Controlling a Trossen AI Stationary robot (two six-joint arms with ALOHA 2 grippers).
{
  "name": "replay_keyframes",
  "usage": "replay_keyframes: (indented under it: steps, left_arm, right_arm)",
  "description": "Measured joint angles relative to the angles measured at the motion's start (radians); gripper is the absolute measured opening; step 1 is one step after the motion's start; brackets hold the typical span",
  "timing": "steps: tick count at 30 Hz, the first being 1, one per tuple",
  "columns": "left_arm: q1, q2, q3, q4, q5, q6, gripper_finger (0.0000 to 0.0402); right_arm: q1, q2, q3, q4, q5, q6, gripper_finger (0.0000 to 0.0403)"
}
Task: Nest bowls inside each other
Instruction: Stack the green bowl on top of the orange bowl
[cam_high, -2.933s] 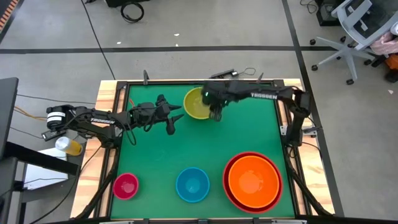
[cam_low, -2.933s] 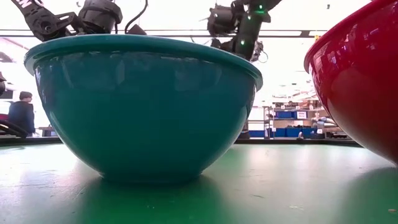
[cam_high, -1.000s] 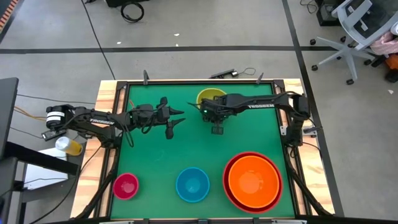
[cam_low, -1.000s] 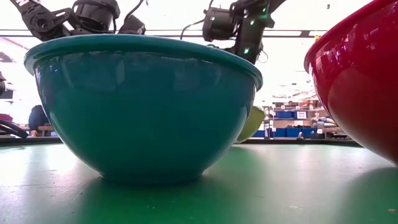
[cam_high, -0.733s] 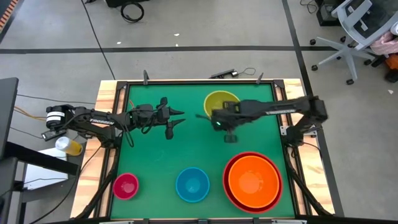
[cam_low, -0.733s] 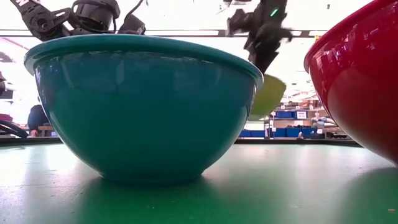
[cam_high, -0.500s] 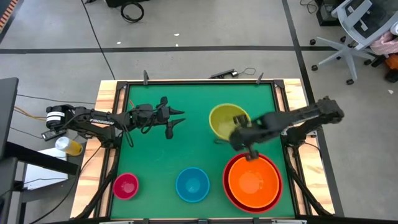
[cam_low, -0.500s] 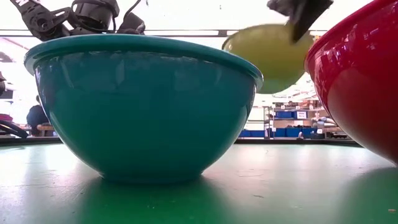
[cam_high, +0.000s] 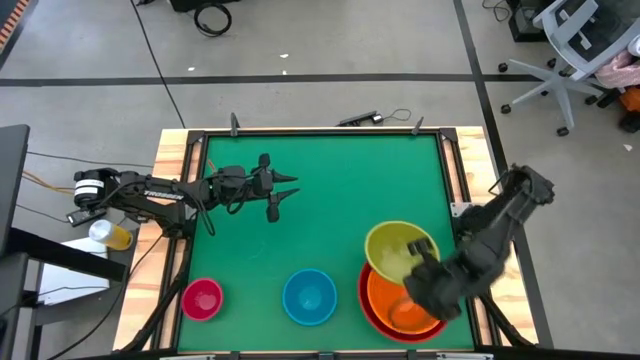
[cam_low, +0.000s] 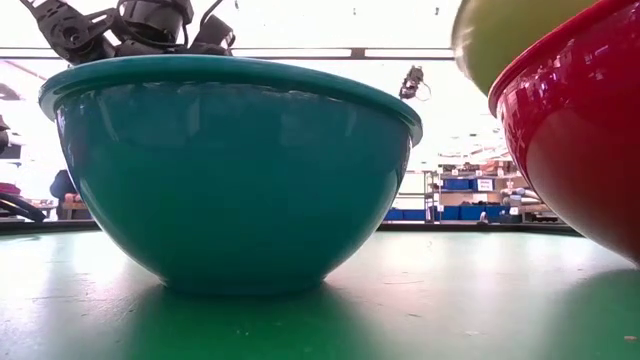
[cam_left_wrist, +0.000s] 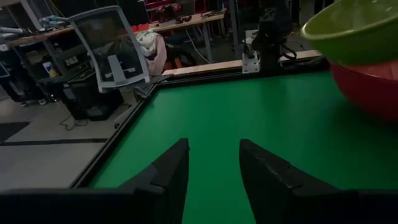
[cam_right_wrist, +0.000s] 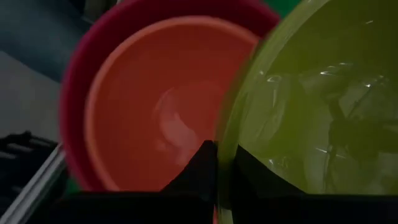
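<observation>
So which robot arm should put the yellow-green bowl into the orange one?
The right. Its gripper is shut on the yellow-green bowl's rim, holding it over the orange bowl nested in the red bowl. The left gripper waits open, far across the table.

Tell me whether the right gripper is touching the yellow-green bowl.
Touching: the right wrist view shows the right gripper pinched shut over the yellow-green bowl rim.

floor: grey concrete (cam_high: 330, 60), dark tape line
chair: grey office chair (cam_high: 575, 45), far right
shelves: blue bins (cam_low: 462, 185), far
</observation>
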Motion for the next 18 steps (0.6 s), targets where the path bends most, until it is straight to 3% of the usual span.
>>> replay_keyframes:
  steps: [4,9,18]
  left_arm:
    - [0.001,0.0,0.0,0.0,0.0,0.0,0.0143]
    - [0.0,0.0,0.0,0.0,0.0,-0.002,0.0143]
    - [0.0,0.0,0.0,0.003,0.0,0.02,0.0143]
  right_arm:
    - [0.082,0.067,0.096,-0.096,0.01,0.109,0.0024]
    - [0.137,0.114,0.162,-0.095,-0.002,0.223,0.0024]
    - [0.202,0.235,0.172,-0.094,0.03,0.317,0.0024]
